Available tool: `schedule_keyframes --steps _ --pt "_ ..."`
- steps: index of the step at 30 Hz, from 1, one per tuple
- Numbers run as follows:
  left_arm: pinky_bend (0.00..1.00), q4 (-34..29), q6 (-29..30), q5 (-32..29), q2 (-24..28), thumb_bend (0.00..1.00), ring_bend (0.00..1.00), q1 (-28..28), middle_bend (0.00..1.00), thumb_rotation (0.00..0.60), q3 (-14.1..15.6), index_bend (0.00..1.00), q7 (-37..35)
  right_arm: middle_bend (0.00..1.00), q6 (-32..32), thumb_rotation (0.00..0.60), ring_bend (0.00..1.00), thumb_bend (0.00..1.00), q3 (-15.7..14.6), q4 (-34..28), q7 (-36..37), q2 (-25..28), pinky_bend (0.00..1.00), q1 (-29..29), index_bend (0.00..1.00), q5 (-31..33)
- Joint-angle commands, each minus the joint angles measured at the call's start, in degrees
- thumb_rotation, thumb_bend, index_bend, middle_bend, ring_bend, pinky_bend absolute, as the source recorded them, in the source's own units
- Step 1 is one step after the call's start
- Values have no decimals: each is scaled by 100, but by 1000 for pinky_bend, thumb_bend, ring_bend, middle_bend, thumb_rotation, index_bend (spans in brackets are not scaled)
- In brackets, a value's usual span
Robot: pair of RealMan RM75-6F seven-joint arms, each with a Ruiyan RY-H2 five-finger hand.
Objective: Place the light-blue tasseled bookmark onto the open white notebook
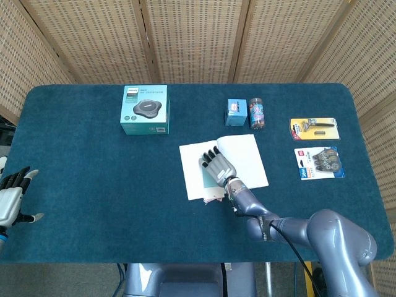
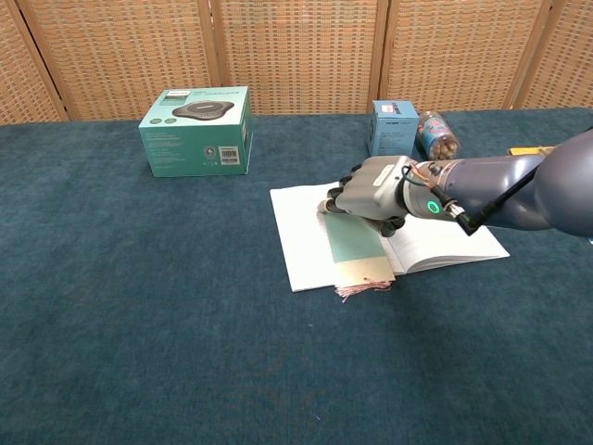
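The right hand [image 2: 372,188] lies flat on the bookmark [image 2: 355,248] with fingers together, holding nothing, so lifting could drag its tassel end, at 6 o'clock, off the notebook [image 2: 301,243].

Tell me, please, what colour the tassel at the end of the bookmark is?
The tassel looks pinkish red, clearest in the chest view, trailing off the notebook's near edge.
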Motion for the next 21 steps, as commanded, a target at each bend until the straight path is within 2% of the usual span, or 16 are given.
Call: schedule_keyframes --steps 1,10,21 --pt "0 -1 2 1 1 0 0 1 0 600 0 0 -5 50 3 600 0 1000 24 36 49 -35 62 23 26 39" --pt "0 3 4 0 8 0 0 5 0 600 -1 0 -23 50 39 600 0 1000 -64 95 41 -41 65 99 26 9" --pt "0 -9 18 15 9 0 0 8 0 600 4 0 -13 54 115 600 0 1000 -222 228 91 -21 66 68 26 -445"
